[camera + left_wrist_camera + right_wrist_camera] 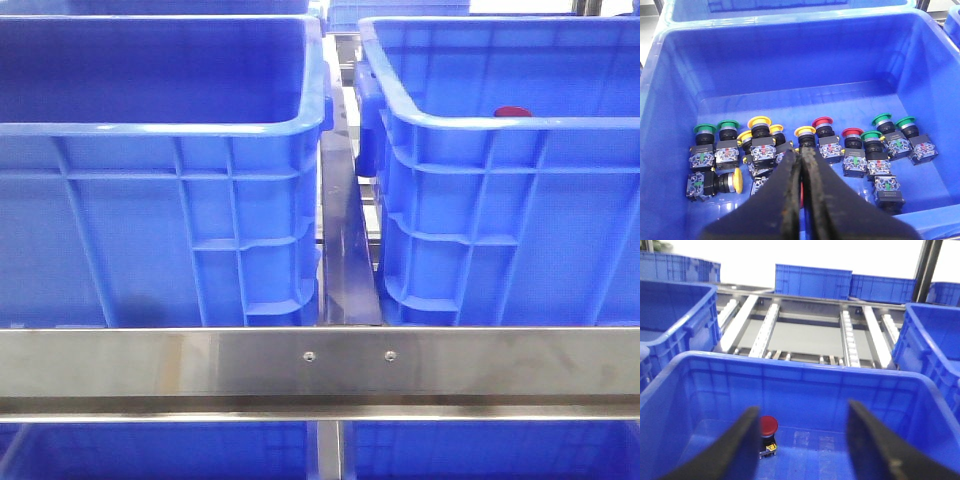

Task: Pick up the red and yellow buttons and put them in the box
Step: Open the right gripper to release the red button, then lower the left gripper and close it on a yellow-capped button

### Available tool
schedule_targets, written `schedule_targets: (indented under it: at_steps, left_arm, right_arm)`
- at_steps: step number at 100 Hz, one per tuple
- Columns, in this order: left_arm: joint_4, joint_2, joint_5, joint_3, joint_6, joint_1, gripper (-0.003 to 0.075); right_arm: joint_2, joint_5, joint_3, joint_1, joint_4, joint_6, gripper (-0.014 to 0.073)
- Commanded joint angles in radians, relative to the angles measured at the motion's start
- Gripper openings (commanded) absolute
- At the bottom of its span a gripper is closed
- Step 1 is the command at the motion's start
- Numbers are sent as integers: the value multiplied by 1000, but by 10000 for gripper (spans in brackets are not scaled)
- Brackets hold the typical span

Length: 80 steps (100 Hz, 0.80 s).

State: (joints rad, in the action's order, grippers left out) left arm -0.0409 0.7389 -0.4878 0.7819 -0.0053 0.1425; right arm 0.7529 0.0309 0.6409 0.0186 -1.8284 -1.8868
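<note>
Crates fill the front view: two big blue ones side by side behind a steel rail (320,365), w/ a dark metal divider (345,250) in the gap between them. Left crate (160,230) shows only its ribbed wall and rim from here; right crate, the box (510,220), has a dark red button cap (512,112) just peeking over its near rim. Neither arm shows in that view. Left wrist view looks down into the supply crate (790,60), where a bunch of push buttons sit in a loose row on the floor: green ones at both ends, e.g. (704,131) and (905,122), yellow buttons (760,124) left of centre, red buttons (822,123) right of centre, most upright on their switch blocks, one yellow-capped unit (715,184) lying on its side. Left gripper (801,165) hangs over the middle of the row, fingers pressed together w/ no gap; a sliver of red shows behind them lower down, can't tell if anything is pinched. Right wrist view: right gripper (805,430) spread wide, nothing between the fingers, above the box floor. One red button (768,426) stands upright there, close to the one finger (742,440), not gripped.
</note>
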Motion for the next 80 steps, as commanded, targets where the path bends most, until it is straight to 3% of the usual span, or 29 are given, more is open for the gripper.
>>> schedule_targets:
  at_steps: [1,21,43,53,69,80]
  left_arm:
    - [-7,-4,79,27,-10,-2,-19]
    - [-7,-4,79,27,-10,-2,-19]
    - [-7,-4,77,27,-10,-2,8]
    - [-7,-4,77,27,-10,-2,125]
    - [-7,-2,79,27,-10,-2,459]
    - [-7,14,79,27,-10,-2,559]
  right_arm:
    - [-70,-19,-5,-4,-90,-1,237]
    - [-154,-19,-40,-4,-90,-1,-71]
    - [-154,-24,-40,-4,-90,-1,-68]
    - [-154,-24,-40,-4,-90,-1,-68]
    - [-154,-24,-40,-4,-90,-1,-68]
    - [-154,-24,-40,-4,-90,-1,-68]
